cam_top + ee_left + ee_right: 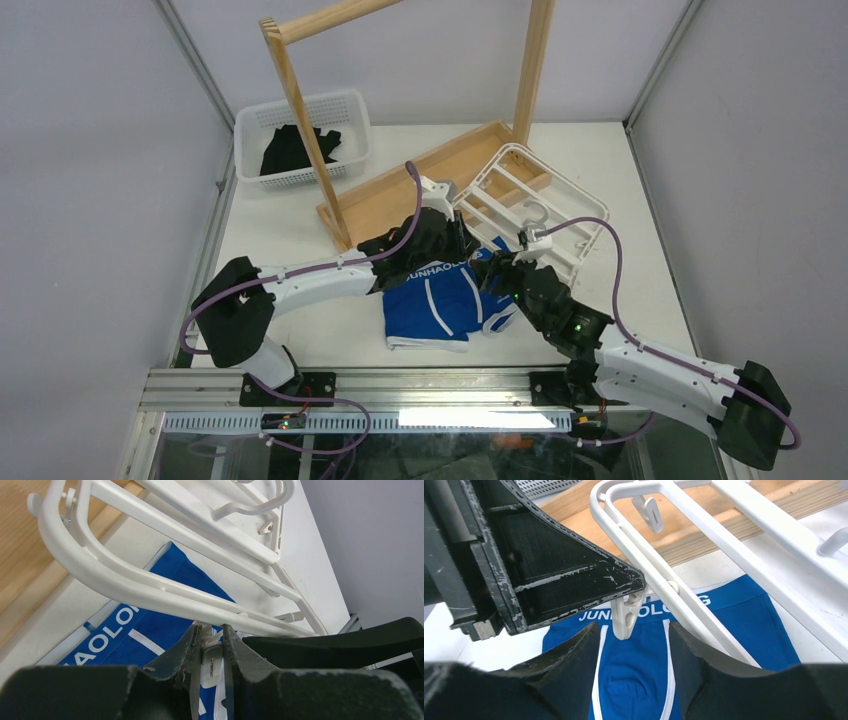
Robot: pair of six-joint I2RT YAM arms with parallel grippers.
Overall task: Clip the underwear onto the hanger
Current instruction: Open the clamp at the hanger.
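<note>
On my overhead feed the white tabletop (320, 335) carries the tall wooden rack (300, 100), its flat wooden base running across the far half. At the far left stands a white plastic mesh basket (250, 130) with a black garment (290, 150) inside. The white plastic rectangular hanger (520, 180) lies tilted, far side on the rack's base, near rim over the bright blue briefs with white trim (440, 305). Those lie flat on the table between my two arms, with the lettered waistband under that rim. My left gripper (210, 635) is pinched on a small white clip (212, 652) hanging from the rim. My right gripper (634, 630) has its fingers apart, holding nothing, just below the same clip.
</note>
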